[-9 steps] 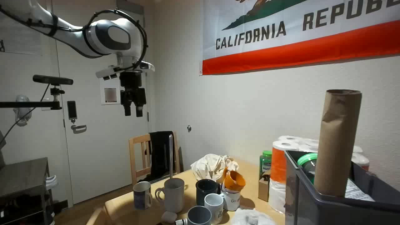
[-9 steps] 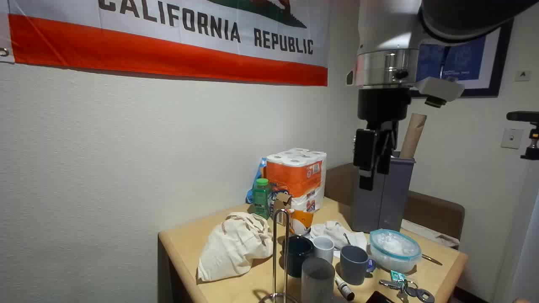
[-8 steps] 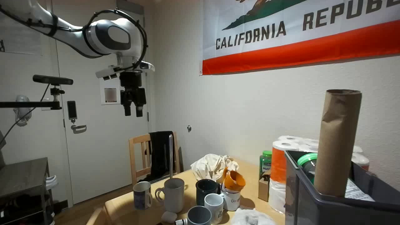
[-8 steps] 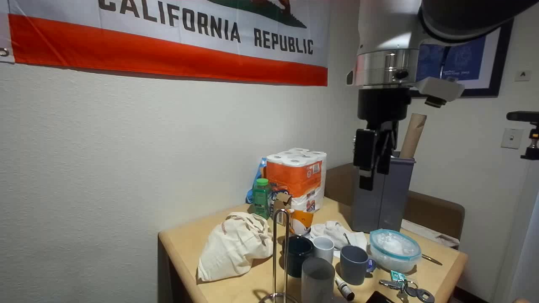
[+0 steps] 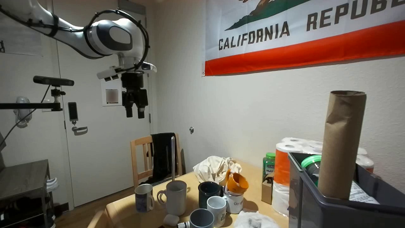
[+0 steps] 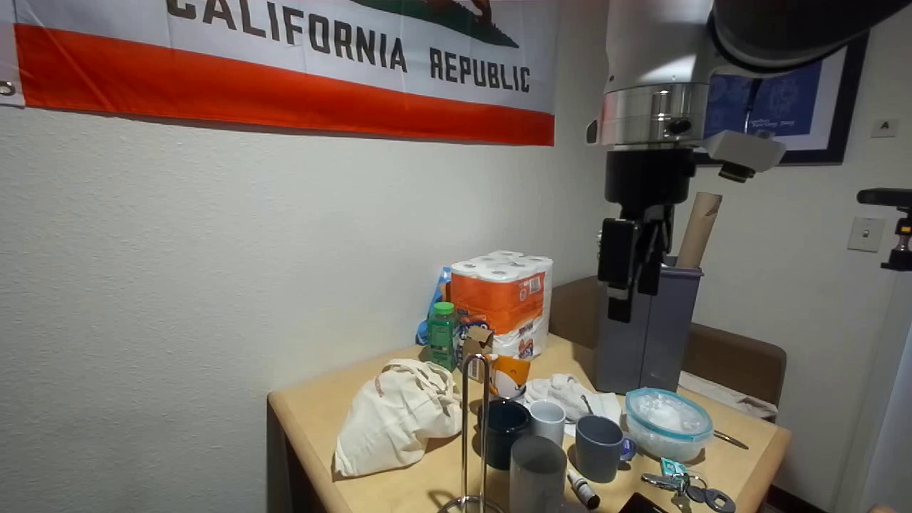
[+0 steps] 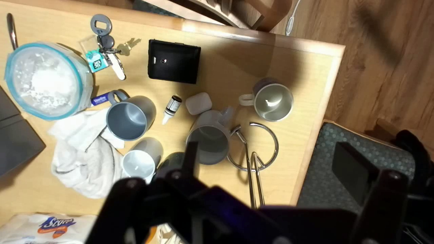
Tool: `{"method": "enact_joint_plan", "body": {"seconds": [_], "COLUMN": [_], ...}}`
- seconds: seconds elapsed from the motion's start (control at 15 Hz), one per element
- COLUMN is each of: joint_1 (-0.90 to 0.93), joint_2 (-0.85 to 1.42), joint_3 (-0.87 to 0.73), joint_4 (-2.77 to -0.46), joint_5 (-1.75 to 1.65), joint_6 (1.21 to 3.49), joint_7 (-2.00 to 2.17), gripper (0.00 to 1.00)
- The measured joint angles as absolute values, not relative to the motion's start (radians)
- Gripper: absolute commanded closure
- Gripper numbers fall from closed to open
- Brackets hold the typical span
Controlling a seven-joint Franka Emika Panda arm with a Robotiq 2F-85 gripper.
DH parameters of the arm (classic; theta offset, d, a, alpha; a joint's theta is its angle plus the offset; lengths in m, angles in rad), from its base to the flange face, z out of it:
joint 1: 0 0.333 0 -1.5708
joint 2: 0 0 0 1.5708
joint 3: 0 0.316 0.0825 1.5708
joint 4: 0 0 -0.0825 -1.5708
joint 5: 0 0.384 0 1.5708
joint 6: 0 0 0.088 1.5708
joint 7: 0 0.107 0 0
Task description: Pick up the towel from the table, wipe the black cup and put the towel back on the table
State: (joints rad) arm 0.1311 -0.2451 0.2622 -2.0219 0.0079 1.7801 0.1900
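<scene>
The towel is a crumpled white cloth [image 6: 566,392] on the table [image 6: 313,410]. It lies beside the cups in the wrist view [image 7: 84,166] and is cut off at the bottom edge in an exterior view [image 5: 254,220]. The black cup [image 6: 507,434] stands upright among other mugs, and also shows in an exterior view [image 5: 207,196]. In the wrist view the black cup [image 7: 172,160] is partly hidden by a finger. My gripper [image 5: 135,114] hangs high above the table, pointing down, open and empty. In the wrist view the gripper [image 7: 267,146] has its fingers wide apart.
A metal stand [image 7: 276,145] rises near a tall grey mug [image 7: 210,142]. Also on the table are a blue-grey mug [image 7: 130,117], a white cup [image 7: 139,164], a lidded bowl [image 7: 45,81], a cloth bag [image 6: 399,420], a paper roll pack [image 6: 499,299] and a grey bin [image 6: 645,335].
</scene>
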Motion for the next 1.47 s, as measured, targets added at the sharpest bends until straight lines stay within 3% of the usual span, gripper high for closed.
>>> {"method": "enact_joint_plan", "body": {"seconds": [0.53, 1.47], "joint_1": [0.115, -0.007], "joint_2": [-0.191, 0.253], "joint_3": [0.193, -0.030], "joint_4": [-2.019, -1.864], "joint_5": [0.007, -0.010], "joint_6": [1.827, 2.137], "joint_7": [0.190, 0.182], "gripper": [0.00, 0.00]}}
